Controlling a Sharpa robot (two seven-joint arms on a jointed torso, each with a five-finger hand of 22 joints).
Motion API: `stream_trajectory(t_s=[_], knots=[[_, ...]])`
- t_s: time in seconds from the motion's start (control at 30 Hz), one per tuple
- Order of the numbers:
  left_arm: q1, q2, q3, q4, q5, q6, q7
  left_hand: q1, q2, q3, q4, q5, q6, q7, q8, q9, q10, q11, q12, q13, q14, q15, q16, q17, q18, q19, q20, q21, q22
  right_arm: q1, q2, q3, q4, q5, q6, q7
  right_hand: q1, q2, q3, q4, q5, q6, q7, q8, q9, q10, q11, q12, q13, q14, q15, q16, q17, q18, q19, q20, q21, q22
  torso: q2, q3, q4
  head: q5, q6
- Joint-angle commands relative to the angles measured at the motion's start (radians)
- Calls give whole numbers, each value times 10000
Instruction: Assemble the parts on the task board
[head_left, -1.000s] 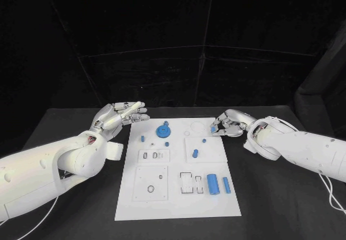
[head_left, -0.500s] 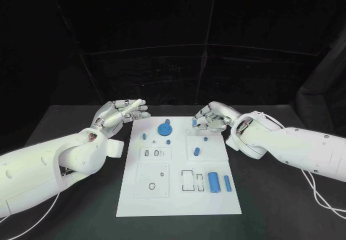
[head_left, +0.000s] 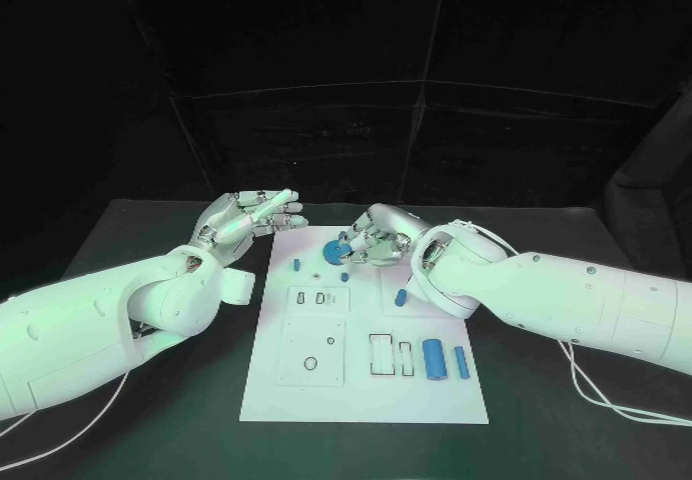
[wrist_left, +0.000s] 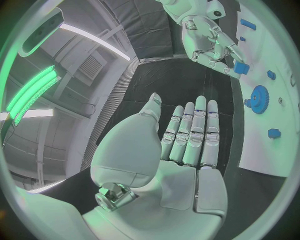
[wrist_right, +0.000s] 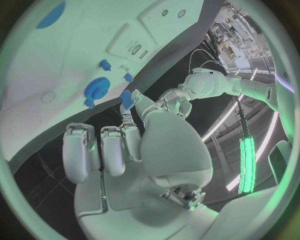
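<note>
One small blue part (wrist_right: 127, 98) sits pinched in the right hand (head_left: 369, 238); left hand (head_left: 248, 219) flat, empty.

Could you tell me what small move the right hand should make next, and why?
Probably carry the right hand toward the near side of the task board, to the small slotted plate. It pinches a small blue part well above the board, not yet seated, while the left hand hovers open off the board's edge.
</note>
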Motion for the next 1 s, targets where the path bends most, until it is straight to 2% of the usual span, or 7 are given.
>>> stream_trajectory(t_s=[0.03, 0.07, 0.13, 0.2, 0.37, 0.6, 1.0], knots=[[22, 8, 11, 13, 1, 99, 94, 13, 90, -38, -36, -12, 86, -16, -65, 4, 53, -49, -51, -13, 32, 2, -46, -16, 156, 65, -23, -42, -15, -75, 262, -18, -45, -960, 676, -545, -103, 7, 76, -3, 23, 183, -160, -55, -7, 19, 66, -53, 983, 687, 51, -56, 903, -43, -102, 8, -45, 784, 2, 12, -34, 84, -25], [23, 8, 12, 7, 1, 96, 98, 15, 91, -38, -39, -11, 87, -16, -66, 4, 53, -49, -52, -13, 31, 2, -48, -16, 156, 64, -22, -44, -16, -104, 349, -36, -65, -1089, 736, -577, -109, -1, 80, -8, 19, 184, -159, -57, -7, 16, 68, -59, 980, 687, 53, -58, 901, -42, -105, 9, -46, 780, 6, 22, -43, 94, -23], [27, 9, 12, -6, 1, 89, 105, 17, 92, -38, -40, -11, 87, -16, -66, 4, 53, -49, -52, -13, 31, 3, -49, -17, 155, 64, -22, -45, -16, -141, 465, -101, -84, -1269, 818, -636, -110, -2, 80, -8, 18, 184, -159, -57, -7, 16, 68, -59, 979, 687, 53, -58, 901, -42, -105, 9, -46, 780, 5, 18, -47, 137, -15], [31, 10, 12, -22, 1, 80, 113, 17, 92, -38, -40, -11, 87, -16, -66, 4, 53, -49, -52, -13, 31, 3, -49, -17, 155, 64, -22, -45, -16, -171, 598, -167, -115, -1438, 904, -698, -112, -5, 81, -10, 17, 186, -158, -57, -7, 13, 69, -64, 976, 686, 54, -61, 894, -41, -108, 10, -48, 775, 13, 41, -38, 160, -13], [37, 17, 12, -35, 1, 74, 113, 25, 97, -40, -49, -11, 91, -17, -68, 4, 55, -49, -54, -14, 28, 4, -55, -18, 154, 61, -22, -52, -17, -230, 813, -246, -136, -1748, 1115, -776, -128, -21, 85, -16, 11, 190, -156, -59, -6, 12, 72, -63, 978, 684, 57, -65, 886, -37, -120, 12, -55, 756, 9, 37, -28, 190, -43], [40, 33, 13, -40, 1, 89, 115, 36, 105, -42, -60, -11, 99, -21, -68, 5, 61, -51, -55, -13, 24, 6, -64, -19, 151, 52, -20, -65, -20, -314, 924, -275, -71, -1950, 1392, -849, -194, -63, 91, -15, -5, 186, -144, -74, -7, 0, 83, -83, 967, 681, 66, -73, 874, -37, -121, 21, -57, 755, 17, 51, -43, 250, -74], [40, 57, 13, -74, 1, 128, 112, 40, 110, -43, -66, -11, 103, -23, -69, 6, 65, -52, -55, -13, 24, 6, -67, -20, 151, 48, -20, -71, -22, -403, 980, -283, -83, -2329, 1890, -1019, -256, -126, 95, -28, -3, 187, -139, -89, -7, -1, 91, -79, 974, 680, 74, -79, 867, -34, -127, 29, -63, 744, 13, 47, -35, 216, -108]])
